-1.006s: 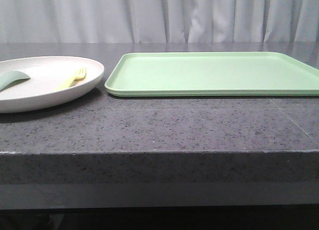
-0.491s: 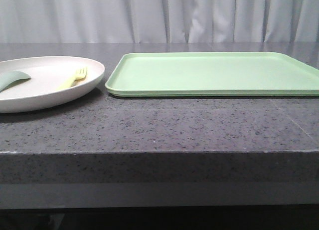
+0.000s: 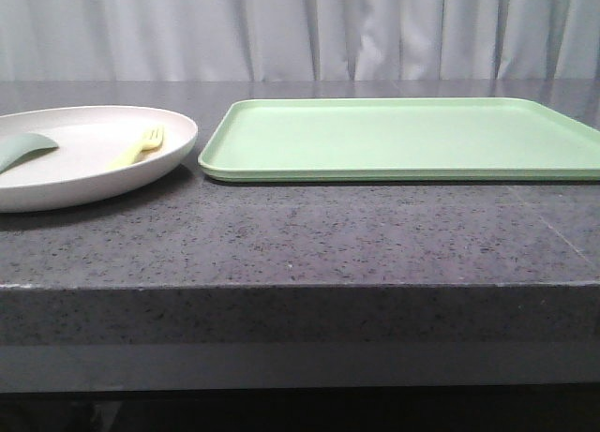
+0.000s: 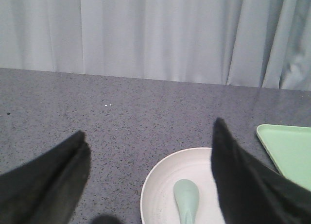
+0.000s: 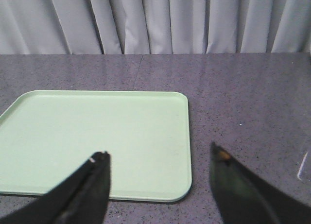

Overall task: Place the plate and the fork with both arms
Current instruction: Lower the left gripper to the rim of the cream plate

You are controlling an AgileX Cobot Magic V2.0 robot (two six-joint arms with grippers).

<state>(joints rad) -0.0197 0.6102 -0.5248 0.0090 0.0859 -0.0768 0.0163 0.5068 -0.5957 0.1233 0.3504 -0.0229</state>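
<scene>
While nothing is lifted yet, task barely begun: large round cream-white matte plate [image 3: 89, 160] on dark speckled stone counter [image 3: 300, 240], small pale-yellow plastic fork [image 3: 139, 146] lying inside it beside dull grey-green spoon-like utensil [image 3: 23, 149]. Flat rectangular light-green tray [image 3: 403, 137] bare, just beside plate rim. Left gripper [image 4: 150, 185] spread wide, grasping nothing, plate [image 4: 165, 195] below and ahead between fingers; fork not visible there. Right gripper [image 5: 160, 190] likewise released and empty, hovering over near tray [image 5: 97, 136] edge. Both picks and both placements left, presumably onto tray.
</scene>
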